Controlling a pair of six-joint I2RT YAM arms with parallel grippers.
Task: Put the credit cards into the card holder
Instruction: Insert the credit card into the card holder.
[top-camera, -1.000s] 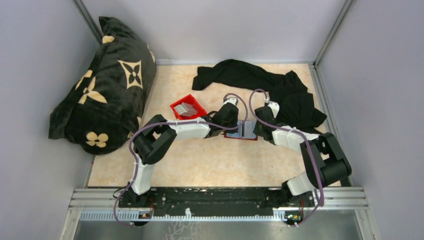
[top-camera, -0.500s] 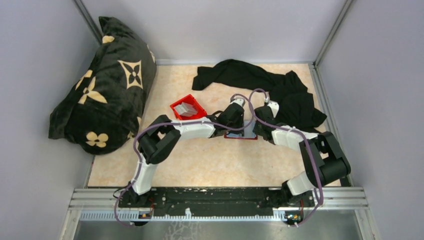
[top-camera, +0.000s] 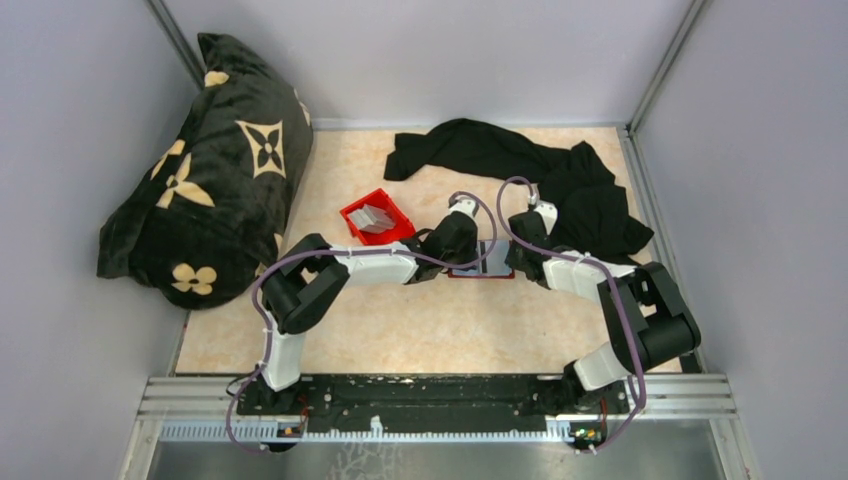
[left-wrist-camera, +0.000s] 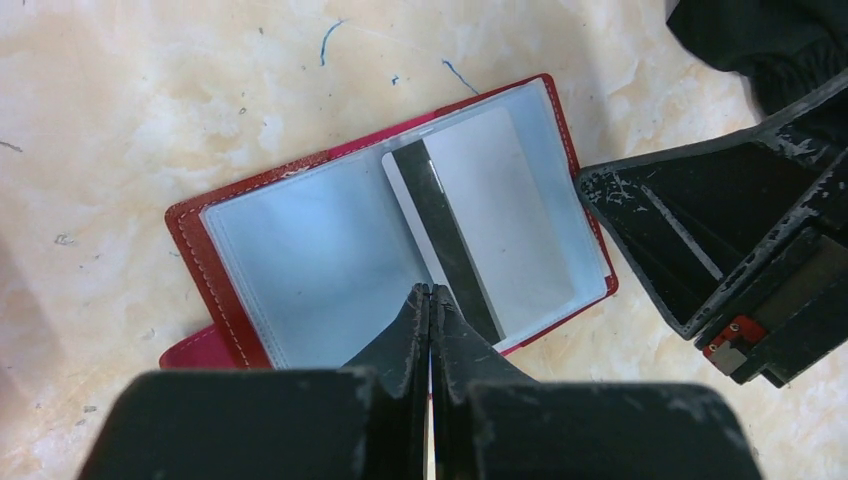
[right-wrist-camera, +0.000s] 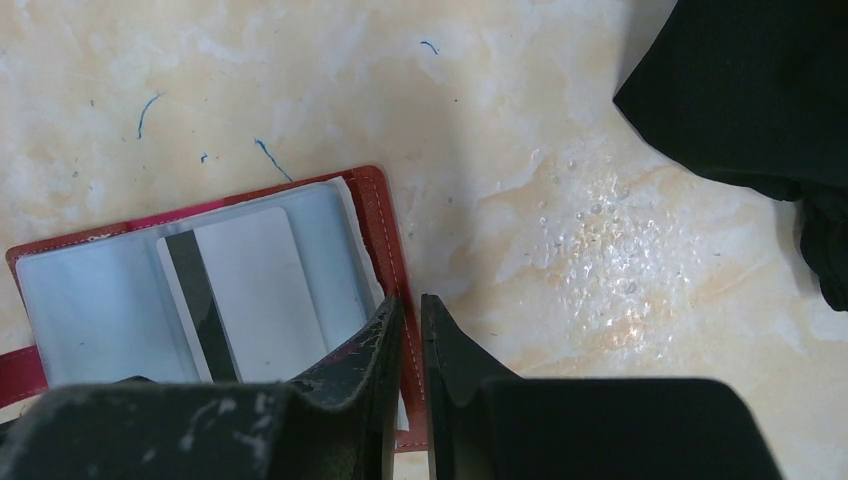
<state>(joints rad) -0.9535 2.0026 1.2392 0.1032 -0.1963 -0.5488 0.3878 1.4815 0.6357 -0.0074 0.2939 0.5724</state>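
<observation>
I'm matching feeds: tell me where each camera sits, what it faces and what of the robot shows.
Top: fixed above and behind the arms, looking down on the table; both arms show whole, meeting at the wallet.
Left wrist: on the left arm, facing down at the open wallet and card; left jaws shut at bottom, right jaws at the side.
Right wrist: on the right arm, facing down at the wallet's right edge; right jaws nearly shut.
Shared: both wrist views show the striped card.
</observation>
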